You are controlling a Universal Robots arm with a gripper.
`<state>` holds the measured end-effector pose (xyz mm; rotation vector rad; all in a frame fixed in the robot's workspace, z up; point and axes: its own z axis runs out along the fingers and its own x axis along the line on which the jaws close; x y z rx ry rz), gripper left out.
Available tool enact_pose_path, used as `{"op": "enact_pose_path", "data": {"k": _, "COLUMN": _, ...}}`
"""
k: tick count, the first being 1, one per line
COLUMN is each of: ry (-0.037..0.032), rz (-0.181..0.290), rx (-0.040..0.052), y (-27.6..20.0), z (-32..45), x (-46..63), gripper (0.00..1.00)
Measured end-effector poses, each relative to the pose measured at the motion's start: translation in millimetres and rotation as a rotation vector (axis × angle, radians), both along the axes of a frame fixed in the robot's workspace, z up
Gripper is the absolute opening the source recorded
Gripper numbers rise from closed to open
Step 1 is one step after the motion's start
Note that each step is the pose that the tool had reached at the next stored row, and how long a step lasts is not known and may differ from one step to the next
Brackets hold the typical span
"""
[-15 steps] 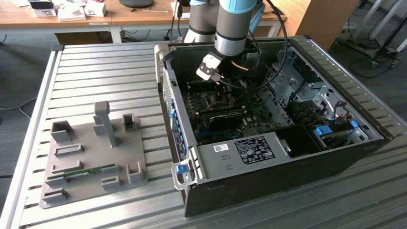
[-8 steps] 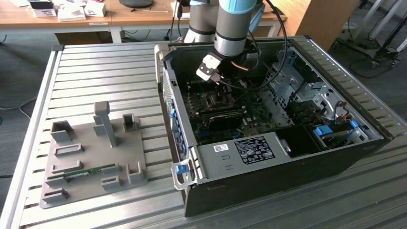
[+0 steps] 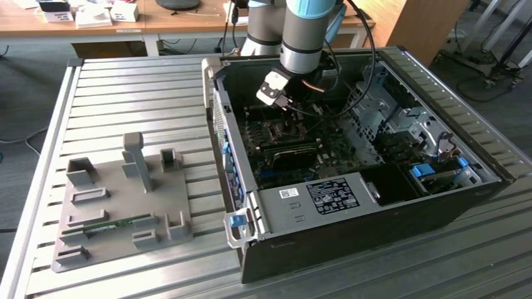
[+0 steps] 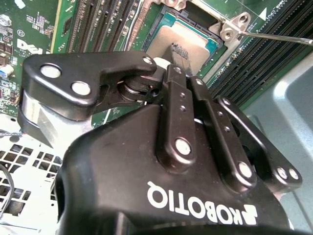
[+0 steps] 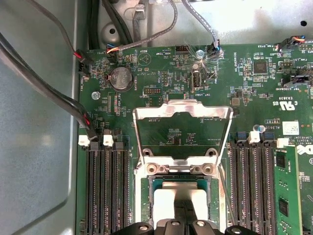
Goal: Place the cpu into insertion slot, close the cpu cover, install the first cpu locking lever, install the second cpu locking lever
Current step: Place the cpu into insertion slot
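Observation:
The cpu [image 5: 164, 198] lies flat in the socket of the green board [image 5: 161, 73], its silvery face up; the second wrist view has the cpu [image 4: 159, 41] too. The cpu cover [image 5: 183, 112], a silvery square frame, stands swung open on its hinge just beyond the socket. My gripper [image 5: 183, 215] is shut, its fingertips pressed together over the middle of the chip, touching it or just above it. The gripper [image 4: 179, 50] tip sits on the chip's face in the second wrist view. A thin lever rod [image 4: 279, 37] sticks out beside the socket. In the exterior view my gripper [image 3: 287, 106] reaches down into the case.
Dark memory slots [image 5: 105, 186] flank the socket on both sides. Cable bundles [image 5: 49, 93] run along the case wall. The open computer case [image 3: 357, 237] lies on a slatted metal table, with a grey fixture plate [image 3: 124, 205] to the exterior view's left.

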<state>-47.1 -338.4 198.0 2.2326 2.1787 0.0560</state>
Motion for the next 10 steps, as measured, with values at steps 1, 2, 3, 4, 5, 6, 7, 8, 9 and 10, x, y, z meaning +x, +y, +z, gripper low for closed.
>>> {"op": "enact_pose_path", "data": {"k": 1, "ry": 0.0000, "rz": 0.000, "rx": -0.0001, "y": 0.0, "z": 0.0, "x": 0.0, "gripper": 0.11}}
{"op": "enact_pose_path", "data": {"k": 2, "ry": 0.0000, "rz": 0.000, "rx": 0.0000, "y": 0.0, "z": 0.1, "x": 0.0, "gripper": 0.11}}
{"op": "enact_pose_path", "data": {"k": 3, "ry": -0.0003, "rz": 0.000, "rx": 0.0003, "y": 0.1, "z": 0.3, "x": 0.1, "gripper": 0.11}}
{"op": "enact_pose_path", "data": {"k": 4, "ry": -0.0006, "rz": 0.000, "rx": 0.0007, "y": 0.1, "z": 0.8, "x": 0.1, "gripper": 0.11}}
{"op": "enact_pose_path", "data": {"k": 5, "ry": -0.0011, "rz": 0.000, "rx": 0.0014, "y": 0.2, "z": 1.3, "x": 0.2, "gripper": 0.11}}
{"op": "enact_pose_path", "data": {"k": 6, "ry": -0.0012, "rz": 0.000, "rx": 0.0018, "y": 0.3, "z": 2.0, "x": 0.2, "gripper": 0.11}}
{"op": "enact_pose_path", "data": {"k": 7, "ry": -0.0004, "rz": 0.000, "rx": 0.0007, "y": 0.2, "z": 3.1, "x": 0.1, "gripper": 0.11}}
{"op": "enact_pose_path", "data": {"k": 8, "ry": -0.0001, "rz": 0.000, "rx": 0.0003, "y": 0.0, "z": 4.0, "x": 0.0, "gripper": 0.11}}
{"op": "enact_pose_path", "data": {"k": 9, "ry": -0.0001, "rz": 0.000, "rx": 0.0003, "y": 0.1, "z": 4.8, "x": 0.0, "gripper": 0.11}}
{"op": "enact_pose_path", "data": {"k": 10, "ry": -0.0001, "rz": 0.000, "rx": 0.0002, "y": 0.0, "z": 5.7, "x": 0.0, "gripper": 0.11}}
